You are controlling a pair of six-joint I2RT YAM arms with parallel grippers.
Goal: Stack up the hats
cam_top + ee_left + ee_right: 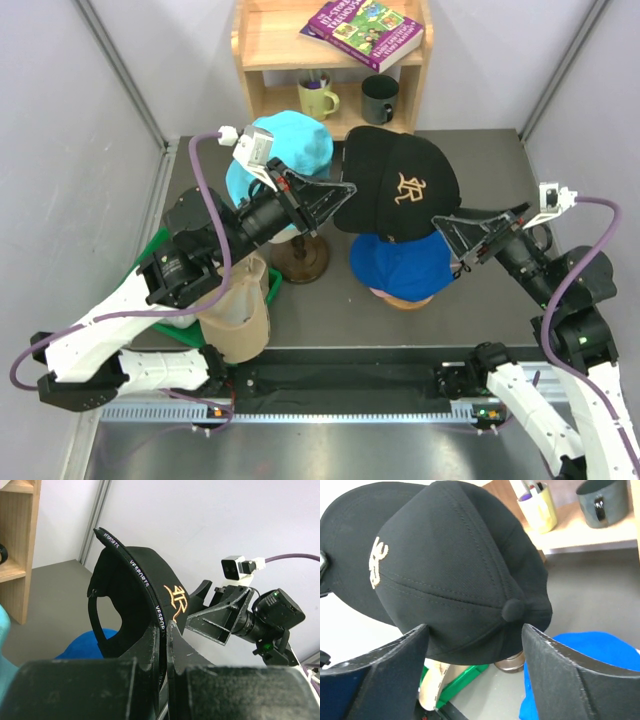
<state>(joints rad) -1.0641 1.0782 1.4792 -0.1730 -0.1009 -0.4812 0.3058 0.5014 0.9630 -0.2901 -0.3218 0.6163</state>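
Note:
My left gripper (345, 190) is shut on the brim of a black cap (400, 185) with a gold logo and holds it in the air above a royal blue cap (405, 265). The left wrist view shows the fingers (167, 627) pinching the brim edge of the black cap (125, 595), with the blue cap (80, 647) below. My right gripper (452, 235) is open beside the black cap's crown; in the right wrist view its gripper (475, 635) straddles the back of the cap (460, 570) without touching it. A cyan bucket hat (290, 145) sits on a wooden stand (300, 258). A tan container stands at the near left.
A wooden shelf (270, 45) at the back holds a yellow-green mug (318, 97), a dark mug (380, 98) and a book (365, 28). A green bin (150, 262) lies under the left arm. Grey walls close both sides.

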